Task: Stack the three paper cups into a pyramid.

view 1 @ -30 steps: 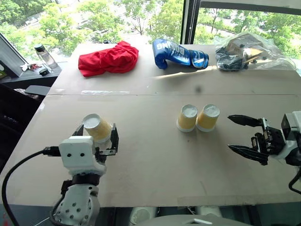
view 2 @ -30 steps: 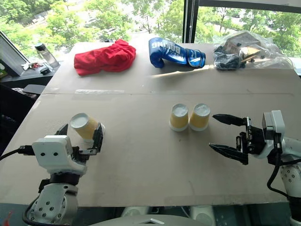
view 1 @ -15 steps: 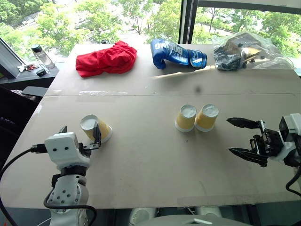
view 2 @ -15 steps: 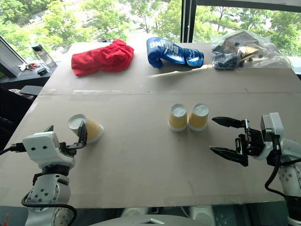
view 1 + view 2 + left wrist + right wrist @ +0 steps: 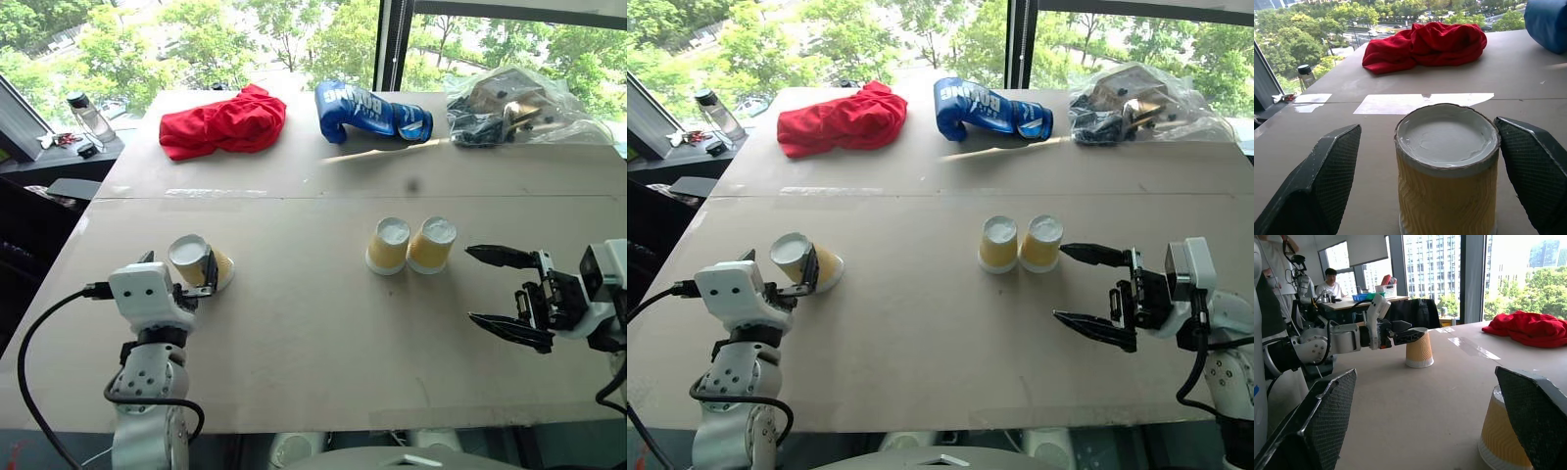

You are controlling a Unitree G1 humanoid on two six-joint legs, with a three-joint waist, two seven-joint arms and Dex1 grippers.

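Lone cup (image 5: 199,262) sits upside down at table's (image 5: 313,333) left, bracketed by the spread, non-touching left gripper (image 5: 176,276) lining up a grab; other two cups (image 5: 410,244) touch mid-table as base, right gripper (image 5: 502,292) wide open beside them, empty.

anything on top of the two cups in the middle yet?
No. Both middle cups stand upside down, side by side, white bases bare. The third cup stands apart, between the open left gripper's fingers. What's under them is hidden.

Two ribbed yellow-tan cups (image 5: 409,245) stand upside down, touching, mid-table (image 5: 313,323); a third cup (image 5: 201,264) stands inverted far left.
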